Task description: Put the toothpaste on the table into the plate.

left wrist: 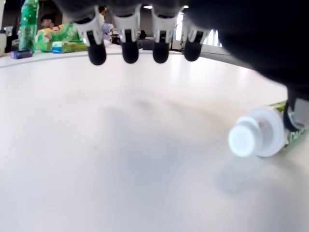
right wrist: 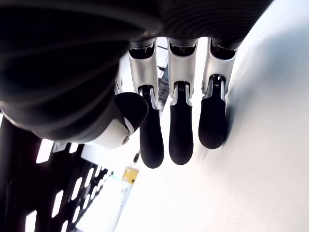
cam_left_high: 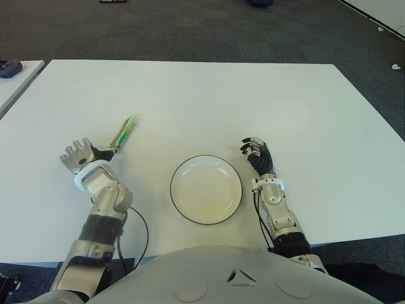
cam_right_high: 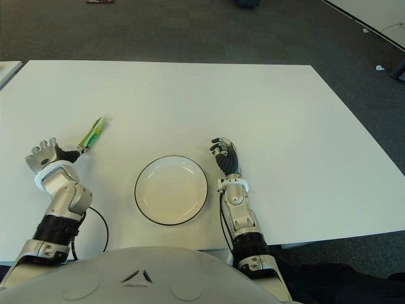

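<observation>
A green toothpaste tube (cam_left_high: pixel 122 132) with a white cap (left wrist: pixel 255 137) lies on the white table (cam_left_high: pixel 221 95), left of centre, cap end pointing toward me. My left hand (cam_left_high: pixel 80 156) is just left of the cap end. Its four fingers (left wrist: pixel 130 46) are stretched out over bare table, and only the thumb (left wrist: pixel 295 112) touches the tube, so nothing is grasped. The white plate (cam_left_high: pixel 205 189) with a dark rim stands near the front edge with nothing in it. My right hand (cam_left_high: pixel 256 152) shows just right of the plate, fingers (right wrist: pixel 181 130) relaxed and holding nothing.
A second white table (cam_left_high: pixel 16 79) with a dark object (cam_left_high: pixel 7 67) on it shows at the far left. Dark carpet (cam_left_high: pixel 190 31) lies beyond the table's far edge. A black cable (cam_left_high: pixel 144 235) loops beside my left forearm.
</observation>
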Controlling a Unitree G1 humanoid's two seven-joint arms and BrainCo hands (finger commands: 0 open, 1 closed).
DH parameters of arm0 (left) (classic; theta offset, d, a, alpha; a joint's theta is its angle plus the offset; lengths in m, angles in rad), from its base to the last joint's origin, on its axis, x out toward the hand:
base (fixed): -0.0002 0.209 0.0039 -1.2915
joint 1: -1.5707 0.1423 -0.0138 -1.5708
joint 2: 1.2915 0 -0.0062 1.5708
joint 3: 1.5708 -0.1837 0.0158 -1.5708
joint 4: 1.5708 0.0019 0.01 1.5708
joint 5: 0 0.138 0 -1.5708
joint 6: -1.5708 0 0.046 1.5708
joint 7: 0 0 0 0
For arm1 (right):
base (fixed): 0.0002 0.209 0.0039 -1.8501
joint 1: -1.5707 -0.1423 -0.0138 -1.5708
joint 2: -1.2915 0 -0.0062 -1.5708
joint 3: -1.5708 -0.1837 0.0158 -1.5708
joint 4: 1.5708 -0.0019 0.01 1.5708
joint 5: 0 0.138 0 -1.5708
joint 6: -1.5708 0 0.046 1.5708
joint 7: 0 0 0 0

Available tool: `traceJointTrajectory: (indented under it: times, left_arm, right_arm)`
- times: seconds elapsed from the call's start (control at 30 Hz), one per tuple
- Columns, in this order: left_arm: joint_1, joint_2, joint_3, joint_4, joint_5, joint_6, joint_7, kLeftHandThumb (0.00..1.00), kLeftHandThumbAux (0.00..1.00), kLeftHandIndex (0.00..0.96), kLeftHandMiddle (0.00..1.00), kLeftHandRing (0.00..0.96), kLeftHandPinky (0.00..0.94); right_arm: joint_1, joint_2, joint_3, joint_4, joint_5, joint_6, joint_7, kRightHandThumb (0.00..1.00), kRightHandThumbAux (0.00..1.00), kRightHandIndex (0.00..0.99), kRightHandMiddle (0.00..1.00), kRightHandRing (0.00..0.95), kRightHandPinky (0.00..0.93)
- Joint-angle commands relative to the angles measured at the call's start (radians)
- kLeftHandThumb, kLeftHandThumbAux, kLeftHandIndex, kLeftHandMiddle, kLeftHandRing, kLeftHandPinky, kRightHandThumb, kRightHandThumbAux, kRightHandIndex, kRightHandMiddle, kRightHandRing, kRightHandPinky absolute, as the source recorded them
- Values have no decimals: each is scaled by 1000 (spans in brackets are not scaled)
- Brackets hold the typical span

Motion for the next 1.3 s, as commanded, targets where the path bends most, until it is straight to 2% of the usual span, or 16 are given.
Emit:
traceJointTrajectory:
  times: [0.03,0.37,0.5,0.57,0.63,0.9,1.03,1.3]
  left_arm:
    - [-35,-1,-3,43,-46,10,32,203,325,0,0,0,0]
    - [-85,6,-17,133,-129,-5,80,227,350,0,0,0,0]
    - [-139,15,-14,241,-182,-44,114,226,353,0,0,0,0]
    - [-169,24,-12,310,-213,-79,139,223,353,0,0,0,0]
    - [-214,36,-3,426,-256,-143,180,215,353,0,0,0,0]
    - [-302,60,-32,626,-331,-264,271,193,367,0,4,0,21]
    - [-318,67,-52,666,-352,-303,307,196,385,16,30,6,51]
    - [-323,68,-109,628,-357,-319,343,204,385,3,30,2,44]
  right_arm:
    - [1,0,-2,23,8,17,10,827,702,353,513,493,429]
    - [-2,-4,-2,27,5,20,10,827,701,355,505,487,427]
    - [-4,-5,-3,33,5,18,8,827,701,357,500,486,439]
    - [-5,-6,-3,36,2,19,5,827,701,358,499,485,440]
    - [-6,-8,-2,39,-3,20,0,827,701,360,497,484,438]
    - [-4,-11,-1,47,-7,12,-12,828,699,366,490,474,426]
    - [-3,-13,-2,51,-5,1,-13,829,699,369,487,472,440]
    - [1,-11,-1,51,-7,-5,-20,830,698,374,482,464,402]
